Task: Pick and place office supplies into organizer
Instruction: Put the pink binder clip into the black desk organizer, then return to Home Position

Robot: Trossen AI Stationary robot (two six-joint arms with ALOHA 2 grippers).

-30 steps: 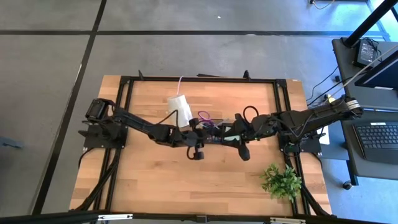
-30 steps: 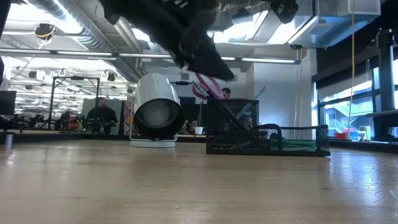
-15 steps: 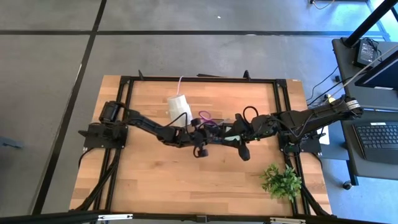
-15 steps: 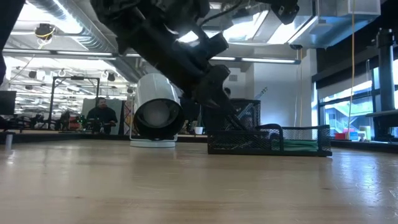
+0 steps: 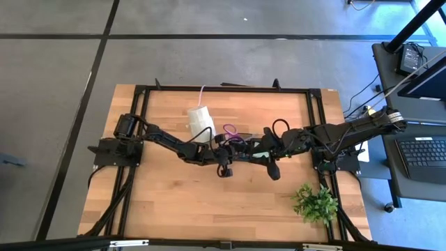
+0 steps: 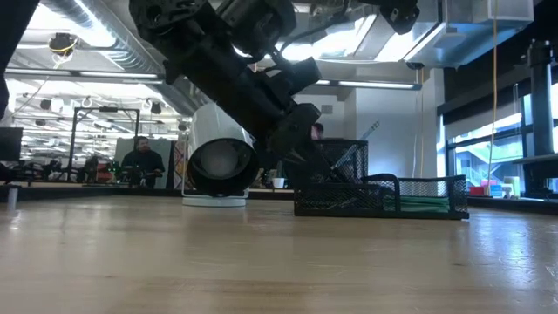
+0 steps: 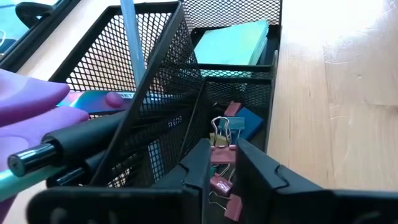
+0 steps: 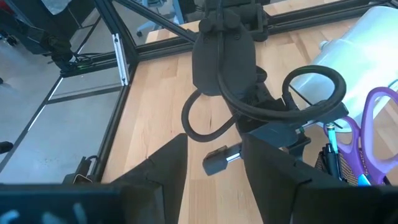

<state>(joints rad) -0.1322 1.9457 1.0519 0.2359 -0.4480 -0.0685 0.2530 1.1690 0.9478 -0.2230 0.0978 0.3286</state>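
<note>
Pale wood planks make up the table [image 5: 174,209], seen from above inside a black frame. The left arm [image 5: 174,145] reaches in from 9 o'clock and the right arm [image 5: 327,134] from 3 o'clock; their ends meet at the table's centre, just at 5 o'clock of a white roll [image 5: 201,120]. Purple scissors handles [image 5: 228,130] poke out between roll and arms, and a green plant [image 5: 315,202] sits near the 4 o'clock corner.

At table height, the black mesh organizer [image 6: 427,187] stands on the wood at 3 o'clock of the roll – a tall cup section joined to a low tray with something green lying inside. The left arm slants down into the cup end. A person [image 6: 139,161] sits far back in the room.

From the left wrist, the left gripper [image 7: 221,146] hangs over a small compartment, its fingers [image 7: 258,177] narrow, with a pink binder clip [image 7: 221,155] pinched between the tips. More pink clips and a blue bit [image 7: 247,121] lie beneath. The mint-green sticky pad [image 7: 233,43] fills the next compartment; a dark pen [image 7: 74,140] and the scissors lean in the cup.

From the right wrist, the right gripper [image 8: 212,140] hovers just beside the left arm's wrist – fingers apart, holding nothing.
</note>
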